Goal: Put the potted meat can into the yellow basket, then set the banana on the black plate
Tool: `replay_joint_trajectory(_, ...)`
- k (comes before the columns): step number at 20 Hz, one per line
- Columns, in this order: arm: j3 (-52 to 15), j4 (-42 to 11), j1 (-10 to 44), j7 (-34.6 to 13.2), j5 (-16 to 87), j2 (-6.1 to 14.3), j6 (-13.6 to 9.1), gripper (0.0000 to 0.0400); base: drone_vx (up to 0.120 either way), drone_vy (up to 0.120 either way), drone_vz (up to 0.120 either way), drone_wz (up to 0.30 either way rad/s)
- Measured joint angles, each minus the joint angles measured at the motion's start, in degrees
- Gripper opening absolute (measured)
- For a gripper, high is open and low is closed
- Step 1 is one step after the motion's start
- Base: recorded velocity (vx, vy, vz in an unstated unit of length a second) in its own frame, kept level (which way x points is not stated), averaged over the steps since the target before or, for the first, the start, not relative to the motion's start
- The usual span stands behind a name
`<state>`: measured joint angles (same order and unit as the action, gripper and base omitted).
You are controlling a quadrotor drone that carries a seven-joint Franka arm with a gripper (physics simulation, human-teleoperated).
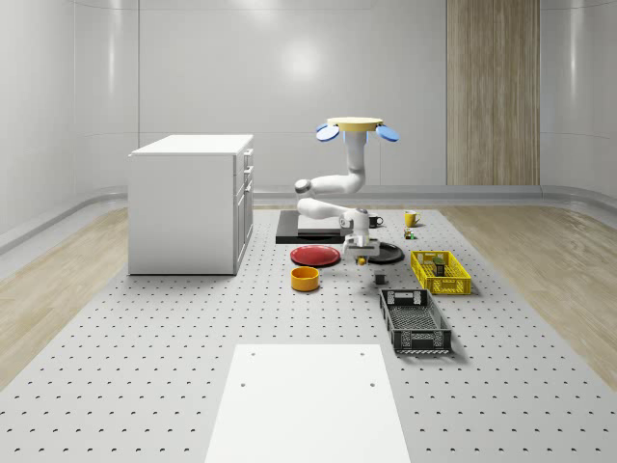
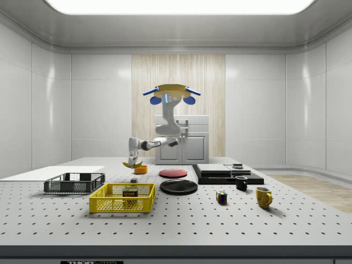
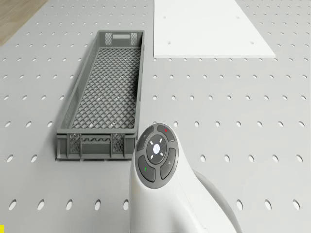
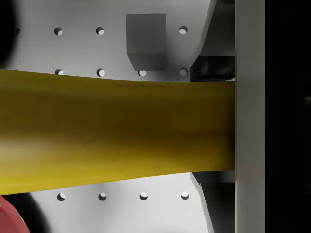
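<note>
I see the drone [image 1: 355, 124] hovering above the perforated table [image 1: 174, 367], its arm bent down. The pincer [image 2: 132, 161] is clamped on the smooth, curved banana [image 4: 116, 133], held off the table near the glossy black plate [image 2: 179, 186], at its 10 o'clock in the side view. The potted meat can [image 2: 130, 192], labelled SPAM, sits inside the yellow basket [image 2: 122, 198] of lattice mesh.

A grey crate [image 1: 415, 321] is seen near a red plate [image 1: 315, 256], an orange bowl [image 1: 305, 279] and a white cabinet [image 1: 190, 203].
</note>
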<state>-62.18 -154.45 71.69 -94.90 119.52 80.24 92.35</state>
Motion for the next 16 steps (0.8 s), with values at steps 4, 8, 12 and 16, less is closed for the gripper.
replay_joint_trajectory(4, -0.1, 0.0, 0.0, 0.0, -0.1, 0.0, 0.0, 0.0197, -0.120, 0.120, 0.000, 0.000)
replay_joint_trajectory(8, -0.1, 0.0, 0.0, 0.0, -0.1, 0.0, 0.0, 0.0197, -0.120, 0.120, 0.000, 0.000)
replay_joint_trajectory(12, -0.1, 0.0, 0.0, 0.0, -0.1, 0.0, 0.0, 0.0197, -0.120, 0.120, 0.000, 0.000)
replay_joint_trajectory(16, -0.1, 0.0, 0.0, 0.0, -0.1, 0.1, 0.0, 0.0197, -0.120, 0.120, 0.000, 0.000)
